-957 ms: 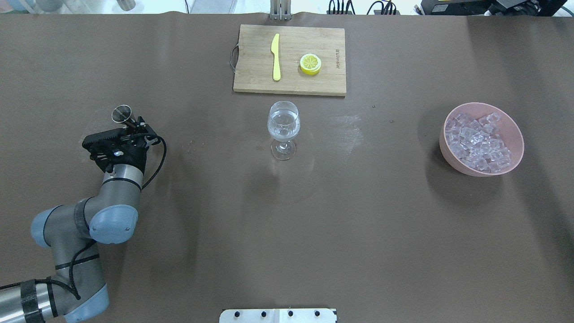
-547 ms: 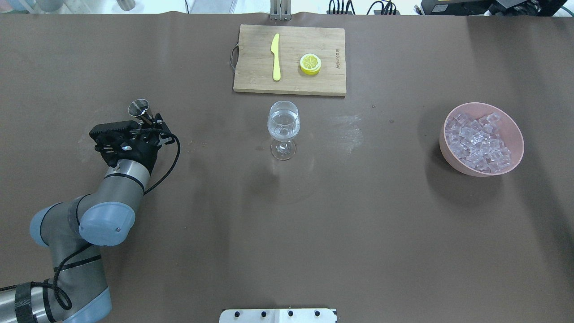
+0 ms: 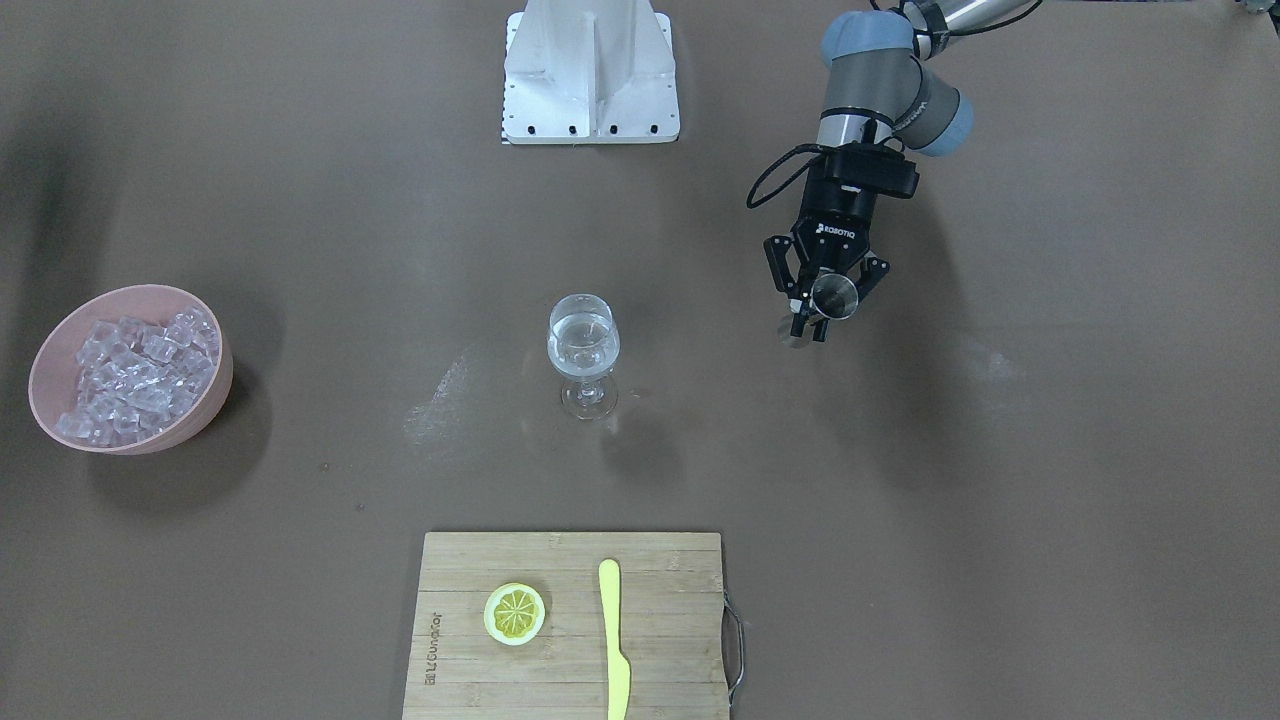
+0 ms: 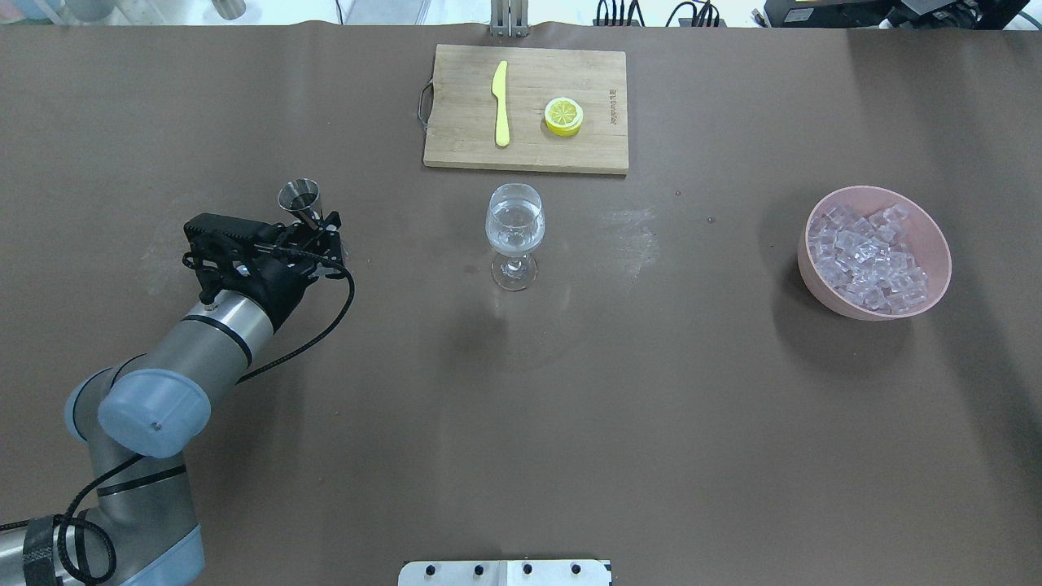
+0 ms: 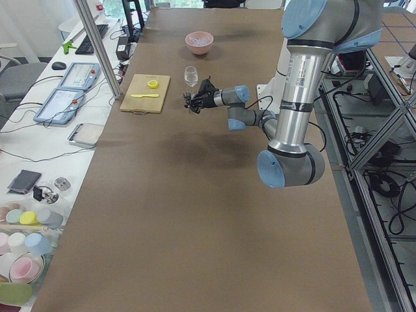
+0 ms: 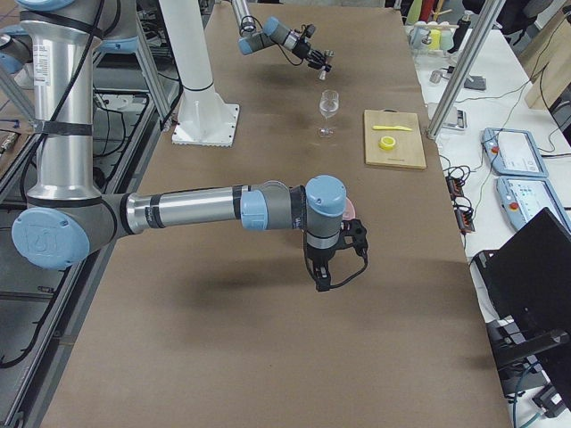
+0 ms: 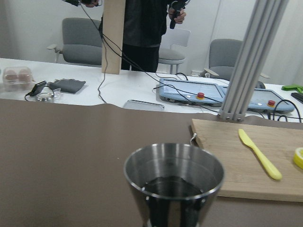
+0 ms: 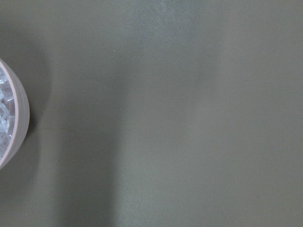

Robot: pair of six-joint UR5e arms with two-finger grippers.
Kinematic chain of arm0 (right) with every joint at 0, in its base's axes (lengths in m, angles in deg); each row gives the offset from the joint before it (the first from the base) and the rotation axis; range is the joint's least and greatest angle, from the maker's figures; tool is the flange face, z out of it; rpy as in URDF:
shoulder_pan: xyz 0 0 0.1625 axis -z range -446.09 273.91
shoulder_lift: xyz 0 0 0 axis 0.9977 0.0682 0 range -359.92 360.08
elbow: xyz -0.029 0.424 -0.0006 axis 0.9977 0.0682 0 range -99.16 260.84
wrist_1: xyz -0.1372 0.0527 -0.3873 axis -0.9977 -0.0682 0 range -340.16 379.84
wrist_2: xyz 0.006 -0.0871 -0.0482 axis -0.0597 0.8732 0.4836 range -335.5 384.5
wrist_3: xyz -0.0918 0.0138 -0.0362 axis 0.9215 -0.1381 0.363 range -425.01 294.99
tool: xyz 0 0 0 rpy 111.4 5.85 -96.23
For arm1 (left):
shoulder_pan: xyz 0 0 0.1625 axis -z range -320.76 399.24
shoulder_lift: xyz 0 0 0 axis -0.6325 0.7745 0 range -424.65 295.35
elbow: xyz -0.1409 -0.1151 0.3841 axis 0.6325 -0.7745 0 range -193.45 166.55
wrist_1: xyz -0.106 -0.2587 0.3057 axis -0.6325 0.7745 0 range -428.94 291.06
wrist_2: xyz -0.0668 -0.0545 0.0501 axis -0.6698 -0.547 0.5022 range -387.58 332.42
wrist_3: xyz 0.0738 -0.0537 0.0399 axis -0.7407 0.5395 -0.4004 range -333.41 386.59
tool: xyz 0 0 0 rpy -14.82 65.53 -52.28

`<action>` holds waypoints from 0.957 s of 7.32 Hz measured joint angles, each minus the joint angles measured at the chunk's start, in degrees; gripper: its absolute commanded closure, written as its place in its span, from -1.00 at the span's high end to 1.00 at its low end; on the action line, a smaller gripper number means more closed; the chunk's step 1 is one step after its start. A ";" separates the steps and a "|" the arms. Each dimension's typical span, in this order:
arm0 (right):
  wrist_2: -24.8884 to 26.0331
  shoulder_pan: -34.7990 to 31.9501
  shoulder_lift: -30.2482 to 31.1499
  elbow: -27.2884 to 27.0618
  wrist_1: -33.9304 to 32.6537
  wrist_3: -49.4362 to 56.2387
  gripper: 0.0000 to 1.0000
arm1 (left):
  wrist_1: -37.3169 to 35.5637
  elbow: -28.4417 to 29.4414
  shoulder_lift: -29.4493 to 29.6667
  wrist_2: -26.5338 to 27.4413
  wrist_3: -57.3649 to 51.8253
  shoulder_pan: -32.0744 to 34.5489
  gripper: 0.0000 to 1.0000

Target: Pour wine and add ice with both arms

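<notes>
My left gripper [image 4: 314, 228] is shut on a steel jigger [image 4: 299, 198] and holds it upright above the table, left of the wine glass [image 4: 514, 228]. In the left wrist view the jigger [image 7: 173, 182] shows dark reflections inside. The glass [image 3: 583, 352] stands at the table's middle with clear liquid in it. The ice [image 4: 869, 260] fills a pink bowl [image 4: 940, 244] at the right. My right gripper [image 6: 326, 272] shows only in the exterior right view, hovering near the bowl; I cannot tell whether it is open or shut. The right wrist view shows the bowl's rim [image 8: 23, 118].
A wooden cutting board [image 4: 456, 106] lies behind the glass with a yellow knife [image 4: 501, 102] and a lemon slice [image 4: 563, 115] on it. The white stand base [image 3: 590, 90] is at the robot's edge of the table.
My left arm has moved to the right, towards the wine glass, carrying the jigger. The glass, bowl and board have not moved.
</notes>
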 measured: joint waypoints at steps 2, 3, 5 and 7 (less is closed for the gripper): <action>0.00 -0.05 0.03 0.01 0.00 -0.03 1.00 | 5.47 -0.04 2.12 -9.49 -12.95 -0.07 -1.00; 0.00 -0.15 0.03 0.05 0.00 -0.04 1.00 | 6.55 -0.09 3.56 -15.57 -16.79 0.11 -1.00; 0.00 -0.42 0.03 0.07 0.00 -0.08 1.00 | 7.01 -1.09 4.49 -26.10 -24.45 1.90 -1.00; -0.04 -0.55 0.03 0.02 0.00 -0.08 1.00 | 5.03 -1.56 4.79 -32.34 -27.49 4.56 -1.00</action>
